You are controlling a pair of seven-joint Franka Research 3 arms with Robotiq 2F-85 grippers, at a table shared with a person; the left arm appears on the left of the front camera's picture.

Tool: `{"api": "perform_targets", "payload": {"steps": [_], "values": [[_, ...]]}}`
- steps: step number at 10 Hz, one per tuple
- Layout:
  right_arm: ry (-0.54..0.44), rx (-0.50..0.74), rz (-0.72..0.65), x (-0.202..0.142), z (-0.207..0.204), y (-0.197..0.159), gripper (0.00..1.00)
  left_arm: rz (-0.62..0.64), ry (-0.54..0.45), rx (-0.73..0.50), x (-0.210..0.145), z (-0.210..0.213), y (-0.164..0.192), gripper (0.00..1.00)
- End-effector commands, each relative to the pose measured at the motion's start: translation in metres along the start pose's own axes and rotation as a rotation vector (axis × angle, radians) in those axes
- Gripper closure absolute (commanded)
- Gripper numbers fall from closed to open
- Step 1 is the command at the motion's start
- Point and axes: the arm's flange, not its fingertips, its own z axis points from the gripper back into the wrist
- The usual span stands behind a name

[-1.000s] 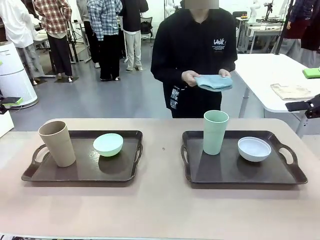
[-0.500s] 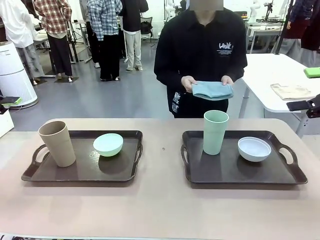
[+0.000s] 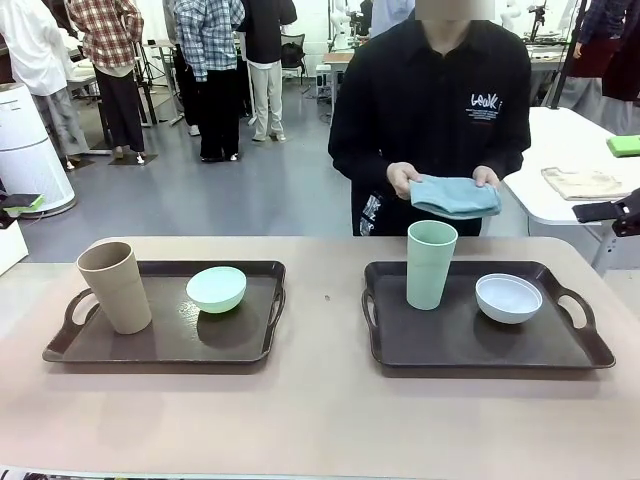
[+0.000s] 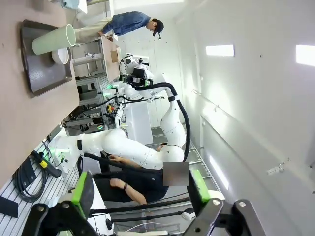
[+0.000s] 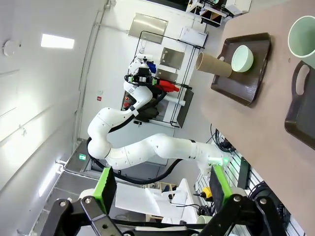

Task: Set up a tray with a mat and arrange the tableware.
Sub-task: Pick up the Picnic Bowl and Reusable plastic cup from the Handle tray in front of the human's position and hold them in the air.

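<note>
Tabletop (image 3: pixel 320 420) carries two dark trays (image 3: pixel 160 358); bystanders (image 3: pixel 210 70) crowd beyond.

On the desk (image 3: pixel 320 420) the left tray (image 3: pixel 170 342) carries the left cup (image 3: pixel 115 287) with the left bowl (image 3: pixel 216 288) to its right, the right tray (image 3: pixel 450 345) carries the right cup (image 3: pixel 431 264) left of the right bowl (image 3: pixel 508 297), and a person (image 3: pixel 440 110) beyond the far edge holds a folded cloth (image 3: pixel 455 196) behind the right cup.

On tray (image 4: pixel 43 79), pale green cup (image 4: pixel 53 39) beside white bowl (image 4: pixel 62 55); left gripper (image 4: pixel 140 189) fingers (image 4: pixel 82 194) apart.
</note>
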Motion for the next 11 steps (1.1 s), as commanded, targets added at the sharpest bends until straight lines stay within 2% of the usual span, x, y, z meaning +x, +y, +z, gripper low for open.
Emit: {"api": "perform_targets", "payload": {"steps": [1,11], "values": [[-0.009,0.026,0.023,0.0017,-0.0018,-0.0005,0.0,-0.017,-0.009,-0.026,-0.0011,-0.0012,0.0003,0.0],[-0.009,0.026,0.023,0.0017,-0.0018,-0.0005,0.0,-0.017,-0.009,-0.026,-0.0011,-0.0012,0.0003,0.0]]}}
